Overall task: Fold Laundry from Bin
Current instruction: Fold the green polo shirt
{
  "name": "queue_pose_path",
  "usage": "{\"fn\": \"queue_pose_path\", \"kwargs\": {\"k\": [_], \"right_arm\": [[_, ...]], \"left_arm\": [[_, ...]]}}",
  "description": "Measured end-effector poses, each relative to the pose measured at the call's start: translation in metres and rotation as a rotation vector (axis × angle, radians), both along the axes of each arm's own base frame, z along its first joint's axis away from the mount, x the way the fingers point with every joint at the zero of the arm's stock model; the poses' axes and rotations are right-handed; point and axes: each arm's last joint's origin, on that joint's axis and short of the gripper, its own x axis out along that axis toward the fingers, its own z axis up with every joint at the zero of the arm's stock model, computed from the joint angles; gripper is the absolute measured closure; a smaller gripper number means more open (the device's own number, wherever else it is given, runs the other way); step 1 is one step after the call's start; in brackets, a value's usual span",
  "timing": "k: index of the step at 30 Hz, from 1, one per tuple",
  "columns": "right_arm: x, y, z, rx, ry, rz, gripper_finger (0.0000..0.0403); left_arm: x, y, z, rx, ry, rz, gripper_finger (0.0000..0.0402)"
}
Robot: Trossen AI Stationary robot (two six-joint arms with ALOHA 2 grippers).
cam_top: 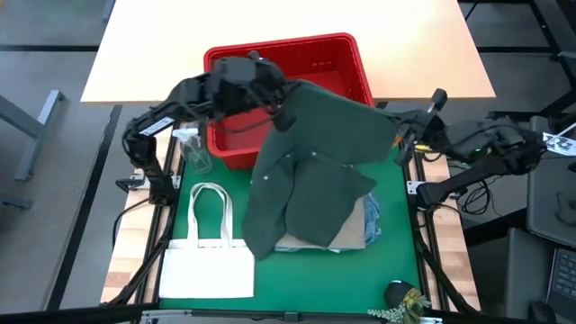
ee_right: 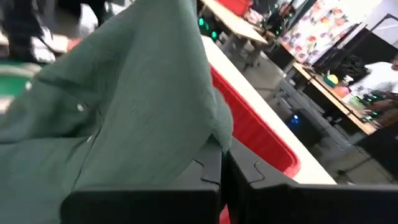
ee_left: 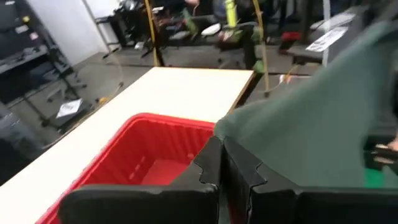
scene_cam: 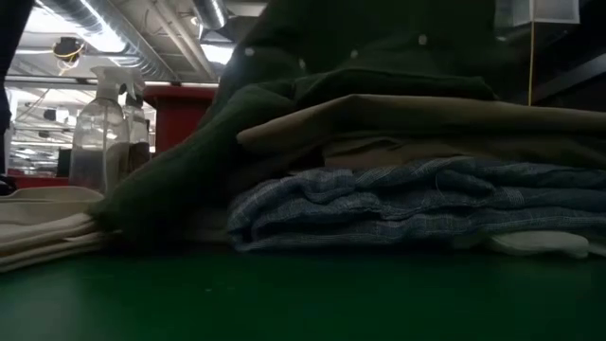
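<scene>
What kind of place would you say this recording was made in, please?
Probably an industrial lab or workshop: exposed ceiling ducts, benches crowded with equipment, and a pale worktable holding the red bin.

Dark green button-front shirt (cam_top: 315, 162) of matt, soft woven cloth; beneath it folded tan cloth (scene_cam: 426, 118) and crinkled blue-and-white striped fabric (scene_cam: 407, 204), rough in texture. Red slotted basket (cam_top: 346, 54) of smooth, slightly glossy plastic, beside a clear shiny plastic spray bottle (cam_top: 193, 153). Flat white tote bag (cam_top: 209, 265) of matt canvas on matt green table covering (cam_top: 306, 279).
</scene>
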Motion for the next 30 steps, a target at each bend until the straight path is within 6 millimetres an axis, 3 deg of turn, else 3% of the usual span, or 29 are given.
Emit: {"fn": "queue_pose_path", "kwargs": {"k": [6, 14, 23, 30], "right_arm": [[0.007, -0.018, -0.008, -0.013, 0.091, -0.13, 0.0402], [0.017, -0.06, -0.016, 0.019, 0.17, -0.347, 0.0402], [0.042, -0.119, -0.033, 0.08, 0.318, -0.405, 0.0402], [0.064, -0.158, -0.055, 0.121, 0.434, -0.458, 0.0402]], "left_arm": [[0.023, 0.028, -0.024, -0.013, 0.074, 0.069, 0.0401], [0.049, 0.058, -0.056, -0.012, 0.175, 0.131, 0.0394], [0.057, 0.088, -0.077, -0.016, 0.238, 0.227, 0.0344], [0.056, 0.097, -0.08, -0.026, 0.245, 0.252, 0.0324]]}}
